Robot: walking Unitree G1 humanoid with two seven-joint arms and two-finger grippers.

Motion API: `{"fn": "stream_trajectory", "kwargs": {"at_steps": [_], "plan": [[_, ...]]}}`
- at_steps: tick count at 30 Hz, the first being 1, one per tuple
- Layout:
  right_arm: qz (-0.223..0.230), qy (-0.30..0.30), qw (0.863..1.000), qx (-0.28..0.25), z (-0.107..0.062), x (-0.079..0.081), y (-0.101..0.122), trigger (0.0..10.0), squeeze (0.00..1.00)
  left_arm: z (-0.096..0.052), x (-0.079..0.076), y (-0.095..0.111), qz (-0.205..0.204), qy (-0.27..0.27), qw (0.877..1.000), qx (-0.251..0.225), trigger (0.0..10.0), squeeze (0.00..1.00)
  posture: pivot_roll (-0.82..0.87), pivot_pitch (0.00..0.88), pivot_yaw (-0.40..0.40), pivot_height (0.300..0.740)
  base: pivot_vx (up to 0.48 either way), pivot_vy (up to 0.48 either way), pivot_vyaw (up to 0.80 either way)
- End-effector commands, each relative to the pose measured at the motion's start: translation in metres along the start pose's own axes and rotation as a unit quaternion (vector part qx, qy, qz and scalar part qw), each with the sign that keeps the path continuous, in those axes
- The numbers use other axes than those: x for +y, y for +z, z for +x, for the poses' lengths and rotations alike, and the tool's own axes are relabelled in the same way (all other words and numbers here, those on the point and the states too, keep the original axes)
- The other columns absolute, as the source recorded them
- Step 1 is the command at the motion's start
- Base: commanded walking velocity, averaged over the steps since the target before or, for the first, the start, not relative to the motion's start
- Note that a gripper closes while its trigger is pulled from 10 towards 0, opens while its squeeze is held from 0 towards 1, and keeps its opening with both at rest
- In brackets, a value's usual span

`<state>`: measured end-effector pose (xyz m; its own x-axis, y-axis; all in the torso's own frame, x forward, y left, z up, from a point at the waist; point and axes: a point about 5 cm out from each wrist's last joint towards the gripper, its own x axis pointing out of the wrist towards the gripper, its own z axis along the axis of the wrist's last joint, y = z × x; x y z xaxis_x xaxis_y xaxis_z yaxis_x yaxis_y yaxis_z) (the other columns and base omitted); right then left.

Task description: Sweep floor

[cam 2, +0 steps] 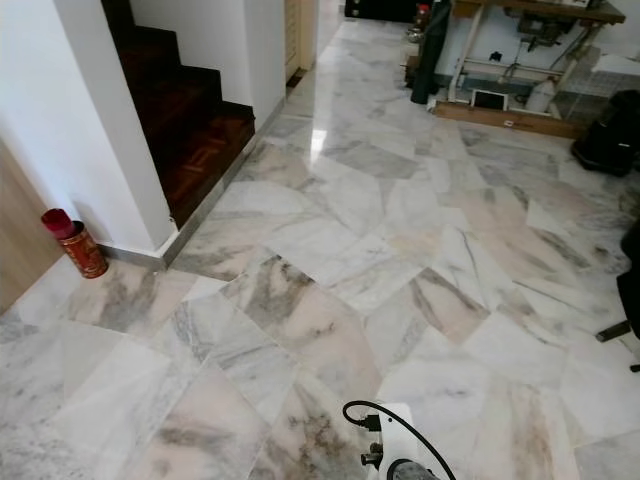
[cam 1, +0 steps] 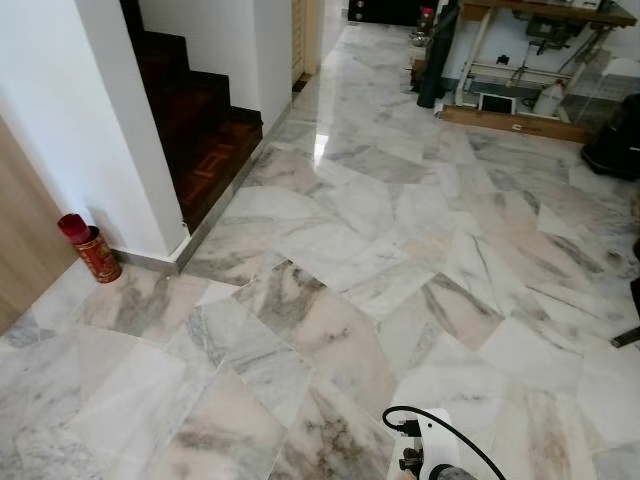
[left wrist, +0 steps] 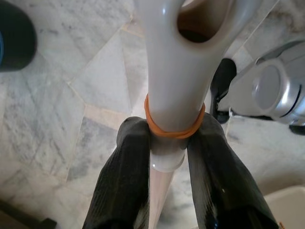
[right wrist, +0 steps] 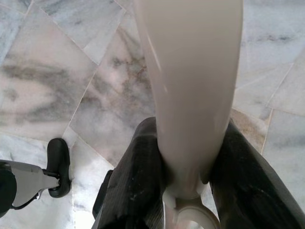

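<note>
- In each gripper stands a separate white handle [left wrist: 174,81]: left gripper [left wrist: 169,157] and right gripper [right wrist: 186,162] clench one each.
- Sweeping seems underway; next, draw strokes across the marble floor [cam 1: 330,250].

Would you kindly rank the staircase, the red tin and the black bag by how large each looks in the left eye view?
1. Dark wooden staircase, by far the largest.
2. Red tin beside the wall corner and black bag at the right edge: I would not rank these, as the bag is cut off by the frame and stands farther from the camera.
</note>
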<state>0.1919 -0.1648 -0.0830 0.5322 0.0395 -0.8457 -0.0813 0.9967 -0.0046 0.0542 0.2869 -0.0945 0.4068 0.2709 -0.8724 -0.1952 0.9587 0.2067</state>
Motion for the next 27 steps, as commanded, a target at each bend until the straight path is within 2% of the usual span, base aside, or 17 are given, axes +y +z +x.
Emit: {"fn": "stream_trajectory", "kwargs": {"at_steps": [1, 8, 11, 16, 20, 22, 25, 27], "plan": [[-0.018, -0.003, 1.000, 0.012, -0.001, -0.002, -0.007, 10.0, 0.00, -0.001, 0.000, -0.005, 0.000, -0.003, 1.000, 0.004, 10.0, 0.00, 0.06, 0.046, -0.052, 0.740, 0.000, 0.000, 0.00], [-0.041, -0.059, 0.997, 0.032, -0.004, -0.023, -0.013, 10.0, 0.00, 0.000, -0.006, -0.004, 0.009, -0.012, 1.000, 0.006, 10.0, 0.00, -0.01, 0.000, -0.026, 0.740, 0.000, 0.000, 0.00], [-0.036, -0.067, 0.997, 0.029, -0.005, -0.031, -0.012, 10.0, 0.00, 0.001, -0.012, -0.003, 0.014, -0.022, 1.000, 0.004, 10.0, 0.00, -0.03, 0.000, -0.005, 0.740, 0.000, 0.000, 0.00], [-0.009, -0.098, 0.995, 0.015, -0.007, -0.046, -0.006, 10.0, 0.00, 0.003, -0.021, 0.005, 0.057, -0.048, 0.997, -0.008, 10.0, 0.00, -0.08, 0.000, 0.041, 0.740, 0.000, 0.000, 0.00], [-0.025, -0.114, 0.992, 0.042, -0.008, -0.049, -0.012, 10.0, 0.00, 0.004, -0.022, 0.010, 0.061, -0.046, 0.997, -0.015, 10.0, 0.00, -0.10, 0.000, 0.043, 0.740, 0.000, 0.000, 0.00], [-0.049, -0.125, 0.988, 0.078, -0.010, -0.050, -0.023, 10.0, 0.00, 0.005, -0.021, 0.013, 0.056, -0.041, 0.997, -0.023, 10.0, 0.00, -0.10, 0.000, 0.038, 0.740, 0.000, 0.000, 0.00], [-0.047, -0.115, 0.988, 0.095, -0.010, -0.043, -0.032, 10.0, 0.00, 0.005, -0.017, 0.019, 0.042, -0.028, 0.998, -0.041, 10.0, 0.00, -0.09, 0.000, 0.018, 0.740, 0.000, 0.000, 0.00], [-0.053, -0.109, 0.989, 0.087, -0.009, -0.039, -0.030, 10.0, 0.00, 0.005, -0.015, 0.022, 0.027, -0.022, 0.998, -0.052, 10.0, 0.00, -0.08, 0.000, -0.004, 0.740, 0.000, 0.000, 0.00]]}}
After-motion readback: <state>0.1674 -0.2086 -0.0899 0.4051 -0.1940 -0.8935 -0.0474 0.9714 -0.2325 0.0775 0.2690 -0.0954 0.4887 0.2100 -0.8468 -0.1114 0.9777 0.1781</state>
